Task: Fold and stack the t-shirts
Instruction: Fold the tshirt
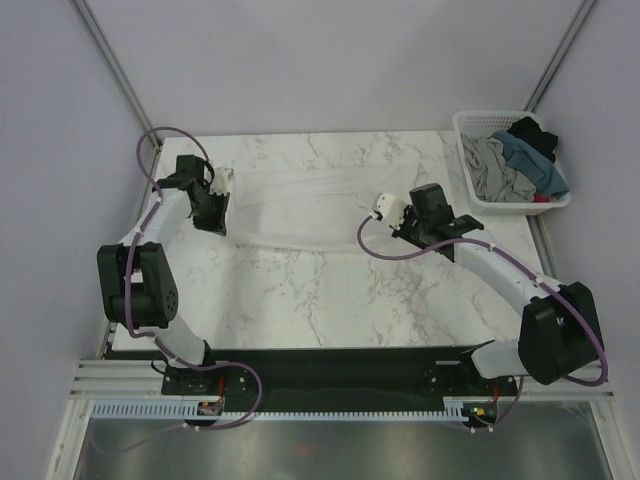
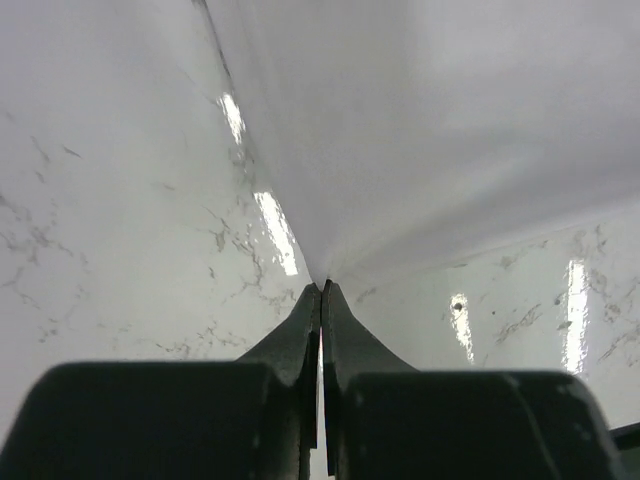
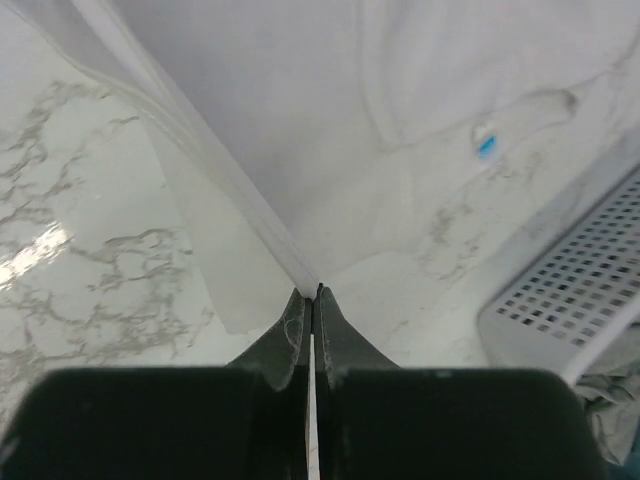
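A large white t-shirt (image 1: 300,205) lies spread across the back of the marble table, stretched between the two arms. My left gripper (image 1: 222,190) is shut on its left edge; in the left wrist view the cloth (image 2: 420,130) rises from the pinched fingertips (image 2: 321,288). My right gripper (image 1: 385,208) is shut on the right edge, where a hem (image 3: 200,160) runs into the closed tips (image 3: 313,294). A blue neck label (image 3: 485,146) shows on the shirt. Grey (image 1: 490,170), teal-blue (image 1: 530,160) and black (image 1: 533,132) t-shirts are piled in the basket.
A white plastic lattice basket (image 1: 470,125) stands at the table's back right corner, close to the right gripper; its rim (image 3: 560,300) shows in the right wrist view. Grey walls and a metal frame surround the marble table (image 1: 300,300).
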`<state>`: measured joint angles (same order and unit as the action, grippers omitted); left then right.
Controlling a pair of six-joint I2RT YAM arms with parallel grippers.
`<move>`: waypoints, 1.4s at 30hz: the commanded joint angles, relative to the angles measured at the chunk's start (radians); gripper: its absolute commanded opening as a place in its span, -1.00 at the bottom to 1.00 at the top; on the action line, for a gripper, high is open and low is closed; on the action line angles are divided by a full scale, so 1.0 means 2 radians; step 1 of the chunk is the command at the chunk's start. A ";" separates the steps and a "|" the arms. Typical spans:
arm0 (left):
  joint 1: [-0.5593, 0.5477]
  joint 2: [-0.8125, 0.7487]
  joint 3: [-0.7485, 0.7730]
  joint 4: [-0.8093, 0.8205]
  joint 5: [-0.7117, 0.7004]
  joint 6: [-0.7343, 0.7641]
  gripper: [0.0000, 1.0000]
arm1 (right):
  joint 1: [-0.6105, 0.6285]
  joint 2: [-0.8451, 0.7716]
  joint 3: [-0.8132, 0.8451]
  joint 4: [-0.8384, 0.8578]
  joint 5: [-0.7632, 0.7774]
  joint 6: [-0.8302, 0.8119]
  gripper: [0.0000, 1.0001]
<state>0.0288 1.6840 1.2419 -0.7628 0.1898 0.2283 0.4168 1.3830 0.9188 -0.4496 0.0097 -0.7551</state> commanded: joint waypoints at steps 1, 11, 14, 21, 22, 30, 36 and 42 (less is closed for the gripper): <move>0.002 -0.025 0.058 -0.001 0.022 0.014 -0.96 | -0.017 -0.007 0.044 0.028 0.016 0.022 -1.00; 0.002 0.074 0.191 -0.036 0.040 0.025 -0.96 | -0.047 0.073 0.135 0.081 0.030 0.027 -1.00; 0.002 0.115 0.237 -0.047 0.046 0.022 -0.96 | -0.048 0.111 0.167 0.099 0.037 0.025 -1.00; 0.003 0.190 0.319 -0.072 0.044 0.019 -0.96 | -0.051 0.209 0.266 0.120 0.043 0.023 -1.00; 0.002 0.197 0.335 -0.075 0.042 0.019 -0.96 | -0.051 0.220 0.277 0.122 0.043 0.024 -1.00; 0.006 0.254 0.387 -0.081 0.020 0.018 -0.96 | -0.059 0.315 0.347 0.134 0.049 0.025 -1.00; 0.009 0.266 0.392 -0.079 0.005 0.014 -0.96 | -0.063 0.355 0.380 0.140 0.053 0.031 -1.00; 0.014 0.260 0.387 -0.078 -0.007 0.006 0.13 | -0.064 0.365 0.390 0.155 0.083 0.049 -0.99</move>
<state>0.0448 2.2208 1.9842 -0.9123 0.2035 0.2466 0.2882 2.1227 1.6547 -0.1909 0.1188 -0.6956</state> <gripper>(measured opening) 0.442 0.011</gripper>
